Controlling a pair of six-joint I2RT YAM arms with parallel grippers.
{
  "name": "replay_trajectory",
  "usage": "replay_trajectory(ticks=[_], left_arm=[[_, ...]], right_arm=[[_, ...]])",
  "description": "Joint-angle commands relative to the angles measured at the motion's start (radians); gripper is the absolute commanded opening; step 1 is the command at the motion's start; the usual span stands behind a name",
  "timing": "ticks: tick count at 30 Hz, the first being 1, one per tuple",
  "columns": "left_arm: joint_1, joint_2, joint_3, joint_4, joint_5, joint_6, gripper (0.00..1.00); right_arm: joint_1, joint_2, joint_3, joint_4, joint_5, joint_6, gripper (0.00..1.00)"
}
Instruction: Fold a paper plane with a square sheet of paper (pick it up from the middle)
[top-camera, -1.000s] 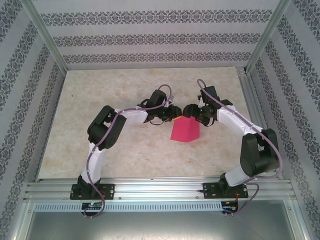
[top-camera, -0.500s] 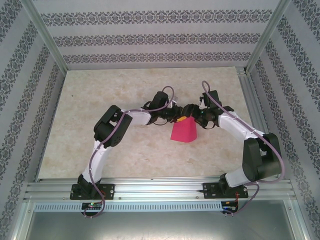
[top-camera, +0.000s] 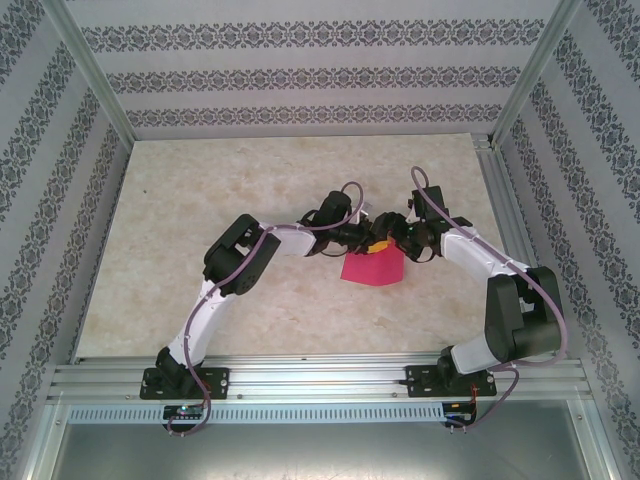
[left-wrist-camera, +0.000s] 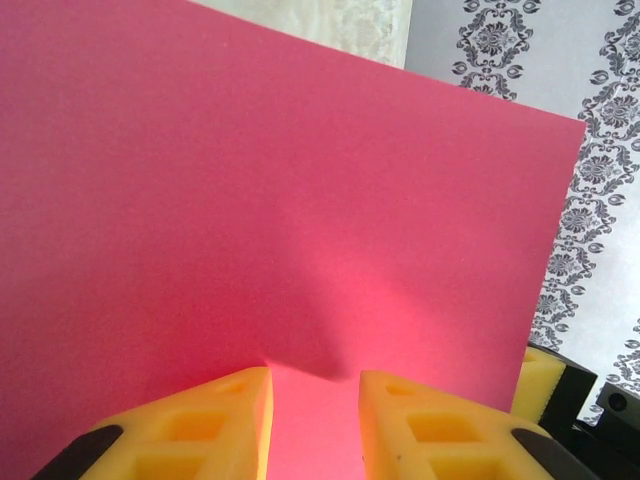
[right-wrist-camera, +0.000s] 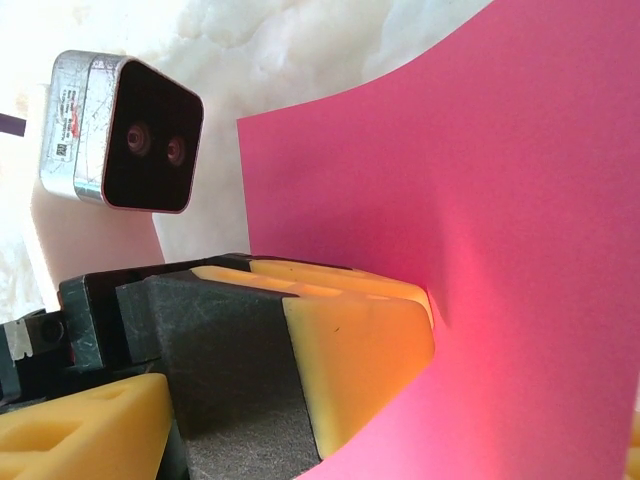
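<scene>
The pink sheet of paper (top-camera: 372, 268) hangs tilted above the table (top-camera: 200, 220), just right of centre, with its top edge up between the two grippers. My left gripper (top-camera: 362, 238) comes in from the left. Seen from the left wrist, the sheet of paper (left-wrist-camera: 300, 200) faces me. The left gripper (left-wrist-camera: 315, 385) holds its yellow fingertips apart in front of the sheet's middle. My right gripper (top-camera: 393, 240) stands open around that spot. From the right wrist, the sheet of paper (right-wrist-camera: 500, 200) runs between the wide-apart fingers of the right gripper (right-wrist-camera: 395, 420).
The left wrist's camera housing (right-wrist-camera: 120, 130) sits close in front of the right gripper. One right finger (left-wrist-camera: 545, 385) stands beside the sheet's right edge. Patterned walls enclose the table, and an aluminium rail (top-camera: 320, 375) runs along the near edge.
The left gripper has shifted right and slightly nearer, the left arm stretching out. The sheet went with it and now looks lower and flatter. The right jaws opened a little wider.
</scene>
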Motion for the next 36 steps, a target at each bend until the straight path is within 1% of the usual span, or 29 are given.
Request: replay_trajectory(ticks=[1, 5, 10, 13, 16, 20, 21, 22, 23, 25, 27, 30, 36], left_arm=[[-0.011, 0.010, 0.035, 0.002, 0.011, 0.022, 0.31], [-0.014, 0.037, 0.032, 0.040, 0.024, -0.007, 0.31], [-0.017, 0.054, 0.033, 0.046, 0.023, -0.014, 0.31], [-0.016, 0.057, 0.032, 0.037, 0.015, -0.009, 0.31], [-0.017, 0.051, 0.027, 0.026, 0.002, -0.001, 0.31], [-0.016, 0.033, 0.037, -0.021, -0.012, 0.036, 0.31], [-0.017, 0.032, 0.045, -0.030, -0.010, 0.040, 0.31], [-0.018, 0.032, 0.050, -0.033, -0.008, 0.043, 0.31], [-0.018, 0.032, 0.050, -0.033, -0.005, 0.043, 0.31], [-0.016, 0.029, 0.050, -0.047, -0.010, 0.047, 0.31], [-0.017, 0.025, 0.047, -0.024, -0.004, 0.034, 0.31], [-0.017, 0.018, 0.046, 0.033, 0.012, -0.002, 0.31], [-0.017, 0.003, 0.046, 0.032, 0.023, -0.010, 0.31]], right_arm=[[-0.010, -0.010, -0.021, 0.000, 0.047, 0.004, 0.78], [-0.014, 0.002, -0.023, -0.024, 0.069, -0.003, 0.79], [-0.030, -0.009, -0.043, -0.054, 0.110, -0.002, 0.80], [-0.052, -0.021, -0.073, -0.047, 0.107, -0.006, 0.77], [-0.076, -0.033, -0.101, -0.024, 0.075, -0.009, 0.71], [-0.097, -0.053, -0.109, -0.045, 0.083, -0.018, 0.71], [-0.106, -0.062, -0.120, -0.032, 0.078, -0.018, 0.69], [-0.107, -0.068, -0.136, 0.002, 0.047, -0.017, 0.63], [-0.107, -0.068, -0.142, 0.022, 0.019, -0.012, 0.61], [-0.107, -0.071, -0.140, 0.032, -0.005, 0.005, 0.61], [-0.108, -0.080, -0.131, 0.014, 0.010, 0.009, 0.61], [-0.107, -0.088, -0.121, -0.035, 0.078, -0.009, 0.58], [-0.111, -0.077, -0.125, -0.051, 0.102, -0.028, 0.52]])
